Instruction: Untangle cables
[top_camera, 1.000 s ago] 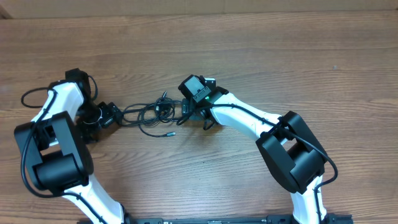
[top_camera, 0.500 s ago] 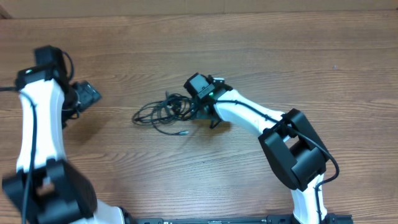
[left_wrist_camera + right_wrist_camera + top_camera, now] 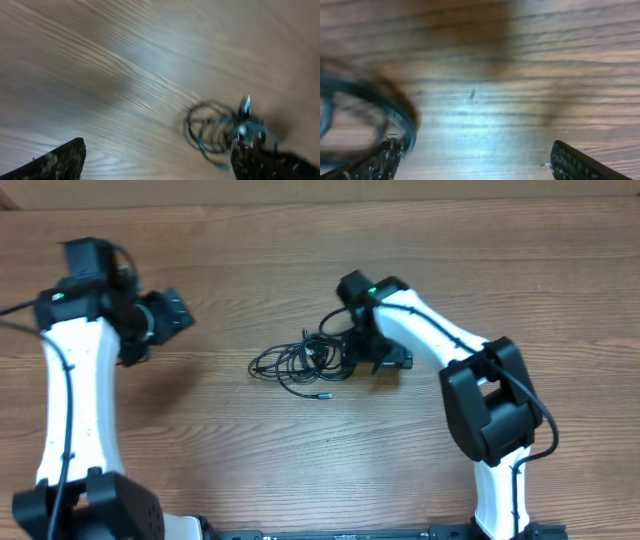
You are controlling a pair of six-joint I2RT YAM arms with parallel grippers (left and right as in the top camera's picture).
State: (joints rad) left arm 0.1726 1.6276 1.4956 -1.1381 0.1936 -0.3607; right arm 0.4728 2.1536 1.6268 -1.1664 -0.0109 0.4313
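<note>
The cables [image 3: 300,365] lie as one tangle of thin black loops on the wooden table [image 3: 320,470], with a small plug end [image 3: 324,393] poking out at the front. My left gripper [image 3: 178,312] hovers well to the left of the tangle, apart from it. In the left wrist view its jaws [image 3: 157,152] stand wide open over bare wood, and the cables [image 3: 220,130] show blurred beyond the right finger [image 3: 260,160]. My right gripper [image 3: 390,362] sits just right of the tangle. It is open [image 3: 480,157] with nothing between its fingers. A blurred cable loop [image 3: 395,107] lies by its left finger [image 3: 382,160].
Wood-grain tabletop surrounds the tangle. A pale strip [image 3: 320,190] runs along the table's far edge. Both white arms reach in from the near edge, the left one [image 3: 75,400] along the left side and the right one [image 3: 480,410] from the right.
My left gripper swung up from beside the tangle's left end and toward the table's far edge. The right arm moved right, and the tangle shifted right with it.
</note>
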